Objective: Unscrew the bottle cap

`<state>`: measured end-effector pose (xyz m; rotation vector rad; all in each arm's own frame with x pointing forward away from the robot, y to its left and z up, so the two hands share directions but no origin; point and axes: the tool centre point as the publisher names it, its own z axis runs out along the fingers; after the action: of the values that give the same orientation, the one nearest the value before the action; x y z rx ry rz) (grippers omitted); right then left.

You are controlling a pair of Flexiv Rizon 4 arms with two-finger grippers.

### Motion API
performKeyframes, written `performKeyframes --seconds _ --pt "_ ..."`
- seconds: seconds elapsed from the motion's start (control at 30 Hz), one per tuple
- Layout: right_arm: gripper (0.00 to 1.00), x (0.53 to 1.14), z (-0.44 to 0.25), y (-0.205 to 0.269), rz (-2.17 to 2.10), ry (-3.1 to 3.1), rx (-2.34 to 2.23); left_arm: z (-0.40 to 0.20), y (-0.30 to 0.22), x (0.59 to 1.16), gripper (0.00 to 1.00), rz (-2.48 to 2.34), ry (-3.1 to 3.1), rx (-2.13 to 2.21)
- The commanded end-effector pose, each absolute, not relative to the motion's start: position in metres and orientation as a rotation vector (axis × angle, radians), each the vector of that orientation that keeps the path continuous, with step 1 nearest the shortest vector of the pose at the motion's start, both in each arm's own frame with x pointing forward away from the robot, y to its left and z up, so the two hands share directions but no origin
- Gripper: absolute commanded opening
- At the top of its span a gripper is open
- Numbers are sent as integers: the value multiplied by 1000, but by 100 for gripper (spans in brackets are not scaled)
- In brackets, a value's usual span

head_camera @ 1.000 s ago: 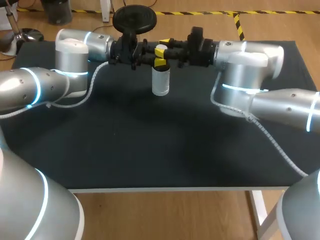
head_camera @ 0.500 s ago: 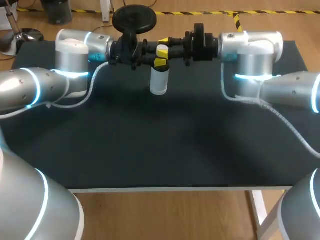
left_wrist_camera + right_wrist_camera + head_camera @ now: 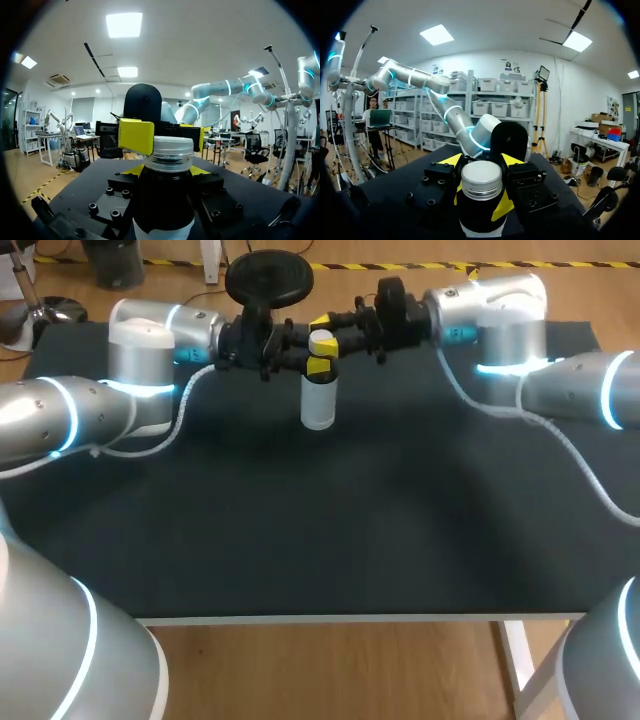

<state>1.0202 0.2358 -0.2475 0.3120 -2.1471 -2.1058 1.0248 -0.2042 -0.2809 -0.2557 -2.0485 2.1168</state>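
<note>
Your left gripper [image 3: 167,171] comes in level from the left, its yellow tips pinching the bottle [image 3: 319,400] just under the neck; the bottle stands upright near the far edge of the table [image 3: 300,540], about mid-width. Whether its base touches the tabletop I cannot tell. The cap [image 3: 322,341] sits on the neck, with no gap showing in either wrist view; your right gripper [image 3: 481,161] faces the left one, its fingers pressed on the cap from both sides. By my reading both grips are made; the unscrewing itself is under way — finishing it and lifting the cap clear is left to do.
</note>
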Motion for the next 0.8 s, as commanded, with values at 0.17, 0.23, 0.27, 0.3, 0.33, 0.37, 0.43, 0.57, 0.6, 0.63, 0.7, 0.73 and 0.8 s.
performKeyframes --seconds 0.17,0.23,0.27,0.3,0.33,0.37,0.43,0.57,0.6,0.63,0.7,0.73,0.8 --pt "0 1013 -252 245 -1685 -1727 869 -279 -206 1033 0 2115 -2051 -253" --pt "0 1011 -252 246 -1632 -1698 889 -279 -206 1033 0 2115 -2051 -253" --pt "0 1010 -252 246 -1607 -1694 900 -279 -206 1033 0 2115 -2051 -253" --pt "0 1010 -252 246 -1585 -1686 907 -279 -206 1033 0 2115 -2051 -253" --pt "0 1009 -252 246 -1563 -1671 916 -279 -206 1033 0 2115 -2051 -253" --pt "0 1008 -252 245 -1545 -1658 923 -279 -206 1033 0 2115 -2051 -253" --pt "0 1009 -251 243 -1516 -1629 936 -279 -206 1033 0 2115 -2051 -253" --pt "0 1007 -248 239 -1467 -1567 963 -279 -206 1033 0 2115 -2051 -253" --pt "0 1005 -248 238 -1459 -1550 965 -279 -206 1033 0 2115 -2051 -253" --pt "0 1005 -248 238 -1449 -1541 968 -279 -206 1033 0 2115 -2051 -253" --pt "0 1006 -247 235 -1454 -1547 963 -279 -206 1033 0 2115 -2051 -253" --pt "0 1006 -247 235 -1461 -1540 964 -279 -206 1033 0 2115 -2051 -253" --pt "0 1012 -244 232 -1503 -1555 963 -279 -206 1033 0 2115 -2051 -253"
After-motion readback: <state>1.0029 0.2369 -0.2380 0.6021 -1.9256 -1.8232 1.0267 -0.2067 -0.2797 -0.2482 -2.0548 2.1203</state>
